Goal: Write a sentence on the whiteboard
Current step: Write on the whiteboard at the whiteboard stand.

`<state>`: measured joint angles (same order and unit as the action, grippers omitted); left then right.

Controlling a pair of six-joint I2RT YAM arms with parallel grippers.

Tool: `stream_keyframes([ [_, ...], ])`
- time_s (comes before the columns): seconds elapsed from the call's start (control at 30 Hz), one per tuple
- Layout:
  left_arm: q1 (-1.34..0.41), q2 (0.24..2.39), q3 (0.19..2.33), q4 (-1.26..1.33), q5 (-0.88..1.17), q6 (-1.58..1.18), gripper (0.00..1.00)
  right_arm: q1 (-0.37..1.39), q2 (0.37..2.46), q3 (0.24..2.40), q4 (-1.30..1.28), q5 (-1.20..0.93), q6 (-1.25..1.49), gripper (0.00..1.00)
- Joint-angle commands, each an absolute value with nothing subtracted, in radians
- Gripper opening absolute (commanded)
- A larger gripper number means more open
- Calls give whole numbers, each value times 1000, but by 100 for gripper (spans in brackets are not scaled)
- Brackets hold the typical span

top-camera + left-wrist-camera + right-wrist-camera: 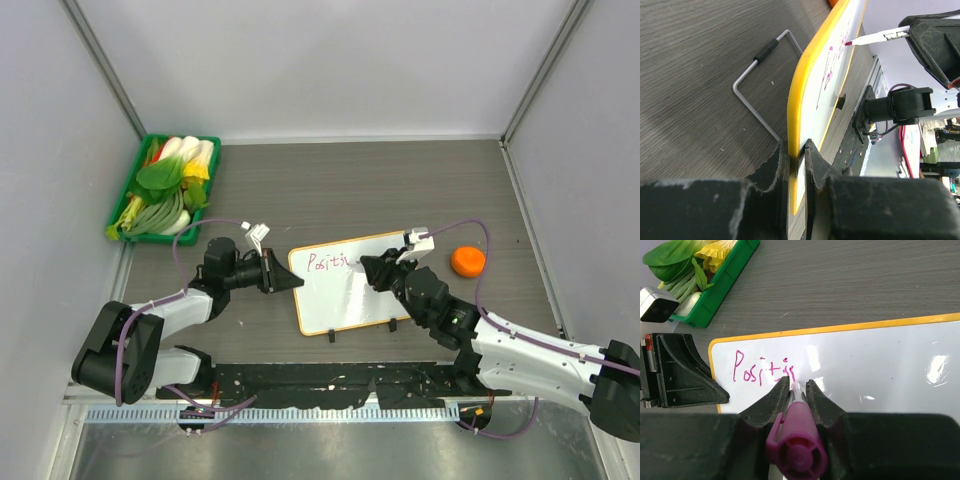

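The whiteboard [350, 290], white with a thin orange frame and black clip feet, stands tilted at the table's middle. Purple-pink letters reading "Positi" [328, 262] run along its upper left; they also show in the right wrist view [762, 370]. My left gripper [290, 281] is shut on the board's left edge [796, 150]. My right gripper [372, 266] is shut on a purple-capped marker [796, 440], and the marker's tip [848, 43] is at the board just past the last letter.
A green tray of vegetables [166, 186] sits at the far left. An orange ball [467, 261] lies right of the board. A bent wire stand [757, 85] lies behind the board. Grey walls enclose the table.
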<state>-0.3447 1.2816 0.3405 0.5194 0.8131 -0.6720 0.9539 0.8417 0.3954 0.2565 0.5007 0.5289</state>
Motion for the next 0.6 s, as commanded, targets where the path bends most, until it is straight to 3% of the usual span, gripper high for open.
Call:
stream_keyframes([
  [0.0, -345, 1304, 342, 457, 726, -603, 0, 953, 847, 400, 224, 561, 522, 1],
  [0.57, -345, 1301, 341, 456, 726, -603, 0, 953, 879, 448, 238, 640, 502, 1],
])
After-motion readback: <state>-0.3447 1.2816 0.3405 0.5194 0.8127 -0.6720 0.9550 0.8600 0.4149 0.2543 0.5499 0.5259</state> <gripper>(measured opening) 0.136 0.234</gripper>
